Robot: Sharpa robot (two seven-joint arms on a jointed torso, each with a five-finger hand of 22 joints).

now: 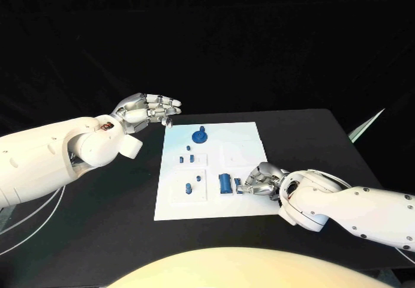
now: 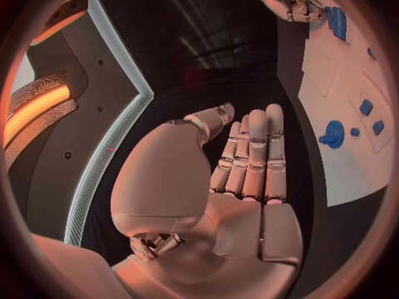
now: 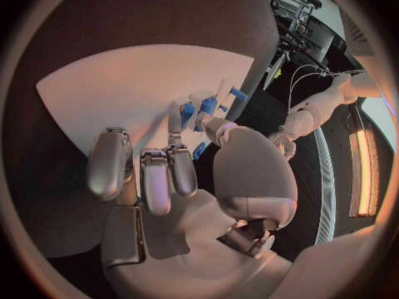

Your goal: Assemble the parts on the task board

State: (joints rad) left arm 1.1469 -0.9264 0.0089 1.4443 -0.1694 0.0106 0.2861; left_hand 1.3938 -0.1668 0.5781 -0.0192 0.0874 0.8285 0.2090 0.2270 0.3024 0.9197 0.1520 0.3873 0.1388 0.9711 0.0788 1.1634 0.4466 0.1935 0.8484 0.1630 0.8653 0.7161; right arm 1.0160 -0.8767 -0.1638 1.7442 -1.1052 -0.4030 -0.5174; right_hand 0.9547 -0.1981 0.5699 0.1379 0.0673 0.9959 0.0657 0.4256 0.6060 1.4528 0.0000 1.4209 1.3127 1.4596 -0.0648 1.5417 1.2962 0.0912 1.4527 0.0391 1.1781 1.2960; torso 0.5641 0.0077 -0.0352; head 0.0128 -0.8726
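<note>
Fingers (image 1: 256,177) of our right hand (image 1: 264,180) curl at the near right part of the task board (image 1: 246,133), close beside a tall blue cylinder (image 1: 225,182); we cannot tell whether they pinch the small part (image 1: 238,181) next to it. Left of that stand two small pegs (image 1: 194,184). Farther along, two blue blocks (image 1: 185,159) sit together, then a round blue gear (image 1: 200,137). Beyond the board's far left corner, over the black worktop (image 1: 303,132), our left hand (image 1: 149,110) hovers released (fingers straight, holding nothing).
</note>
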